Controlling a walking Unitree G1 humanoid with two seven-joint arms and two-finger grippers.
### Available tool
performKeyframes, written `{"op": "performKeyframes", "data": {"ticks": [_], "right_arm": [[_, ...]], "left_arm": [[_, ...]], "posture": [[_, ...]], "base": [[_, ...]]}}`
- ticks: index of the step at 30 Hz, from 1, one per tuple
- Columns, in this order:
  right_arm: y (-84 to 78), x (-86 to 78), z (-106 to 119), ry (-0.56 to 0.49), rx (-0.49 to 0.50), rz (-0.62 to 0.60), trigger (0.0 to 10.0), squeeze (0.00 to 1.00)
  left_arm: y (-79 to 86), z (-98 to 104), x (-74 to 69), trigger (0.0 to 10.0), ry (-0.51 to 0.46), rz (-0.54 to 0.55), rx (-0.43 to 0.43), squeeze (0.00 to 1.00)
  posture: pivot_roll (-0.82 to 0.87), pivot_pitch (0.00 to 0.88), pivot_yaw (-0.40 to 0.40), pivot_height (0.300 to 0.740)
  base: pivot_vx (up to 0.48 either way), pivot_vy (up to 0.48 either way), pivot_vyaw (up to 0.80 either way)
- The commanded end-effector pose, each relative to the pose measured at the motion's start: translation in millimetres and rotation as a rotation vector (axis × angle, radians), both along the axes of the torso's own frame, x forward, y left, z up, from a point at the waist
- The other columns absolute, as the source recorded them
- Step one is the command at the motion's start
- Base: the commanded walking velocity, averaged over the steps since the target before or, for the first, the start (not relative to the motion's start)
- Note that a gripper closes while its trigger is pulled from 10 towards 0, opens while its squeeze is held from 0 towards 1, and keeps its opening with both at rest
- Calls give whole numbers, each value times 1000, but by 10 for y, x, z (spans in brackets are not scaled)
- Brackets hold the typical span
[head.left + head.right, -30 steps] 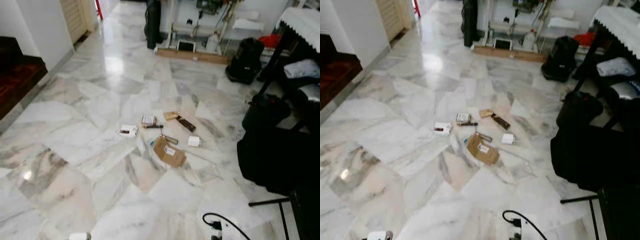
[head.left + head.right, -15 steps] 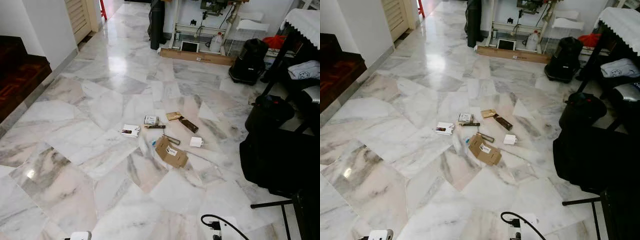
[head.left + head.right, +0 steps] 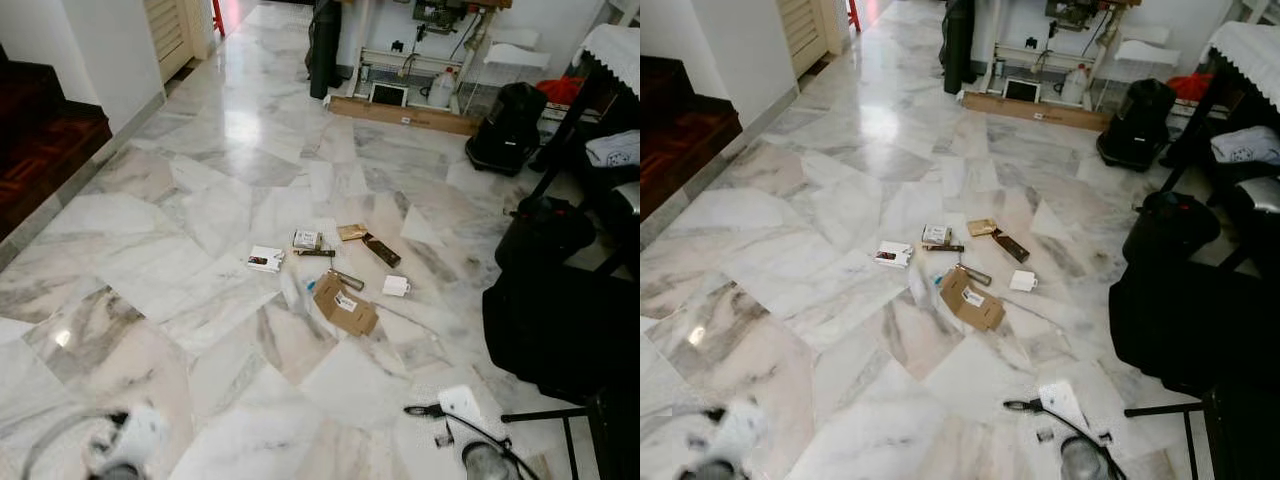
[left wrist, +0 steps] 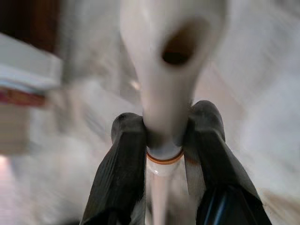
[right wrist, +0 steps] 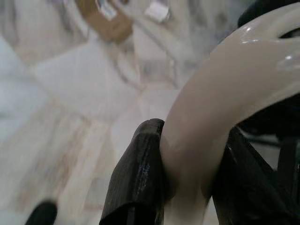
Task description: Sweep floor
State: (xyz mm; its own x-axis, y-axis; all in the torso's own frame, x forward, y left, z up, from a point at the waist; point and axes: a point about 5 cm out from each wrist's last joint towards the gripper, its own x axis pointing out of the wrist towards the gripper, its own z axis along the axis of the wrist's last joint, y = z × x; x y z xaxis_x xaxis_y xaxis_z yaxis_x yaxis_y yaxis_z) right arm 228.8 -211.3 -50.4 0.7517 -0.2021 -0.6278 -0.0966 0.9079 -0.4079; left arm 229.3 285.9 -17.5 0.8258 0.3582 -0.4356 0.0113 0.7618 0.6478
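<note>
The marble floor (image 3: 200,230) lies open across the left and far middle, a wide run from the near tiles up toward the doorway. Litter sits clustered mid-floor: a flat cardboard piece (image 3: 343,304), a white card (image 3: 265,259), a small white box (image 3: 395,286), a dark bar (image 3: 380,250) and a small box (image 3: 306,240), all close together with bare tile around them. The right side is crowded by a black bag (image 3: 555,325), a second black bag (image 3: 545,228), table legs and a black bin (image 3: 508,128). A cable and white part of the robot's own arm are held above the near tiles. A dark raised step (image 3: 40,160) bounds the left, and a long board (image 3: 405,115) blocks the far wall
</note>
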Motion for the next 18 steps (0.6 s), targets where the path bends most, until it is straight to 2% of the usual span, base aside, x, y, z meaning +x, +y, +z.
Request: {"op": "performKeyframes", "data": {"ticks": [1, 2, 3, 4, 5, 9, 11, 13, 15, 16, 18], "right_arm": [[-7, 126, 113, -89, -18, -13, 10000, 0], [35, 277, 246, -181, -45, 4, 10000, 0], [35, 277, 246, -181, -45, 4, 10000, 0], [52, 399, 370, -262, -50, -12, 10000, 0], [54, 440, 415, -290, -46, -24, 10000, 0], [56, 511, 495, -338, -35, -44, 10000, 0], [70, 635, 647, -424, -28, -59, 10000, 0], [70, 635, 647, -424, -28, -59, 10000, 0], [101, 771, 842, -529, -7, -71, 10000, 0], [101, 771, 842, -529, -7, -71, 10000, 0], [165, 900, 1041, -627, 26, -75, 10000, 0]], "left_arm": [[-182, 137, 158, 10000, -116, -85, -35, 0], [-303, 463, 372, 10000, -299, -155, -63, 0], [-303, 463, 372, 10000, -299, -155, -63, 0], [-421, 644, 458, 10000, -412, -176, -118, 0], [-463, 696, 478, 10000, -447, -178, -142, 0], [-532, 773, 509, 10000, -497, -179, -187, 0], [-656, 862, 532, 10000, -553, -196, -269, 0], [-656, 862, 532, 10000, -553, -196, -269, 0], [-751, 944, 536, 10000, -591, -221, -319, 0], [-751, 944, 536, 10000, -591, -221, -319, 0], [-800, 1038, 498, 10000, -604, -233, -333, 0]], "posture": [[65, 69, -92, 740], [64, 68, -92, 740], [64, 68, -92, 740], [63, 69, -91, 740], [63, 69, -91, 740], [62, 69, -91, 740], [63, 70, -90, 740], [63, 70, -90, 740], [65, 71, -90, 740], [65, 71, -90, 740], [64, 73, -89, 740]], "base": [[0, 0, 0], [0, 0, 0], [0, 0, 0], [0, 0, 0], [0, 0, 0], [0, 0, 0], [0, 0, 0], [0, 0, 0], [0, 0, 0], [0, 0, 0], [0, 0, 0]]}}
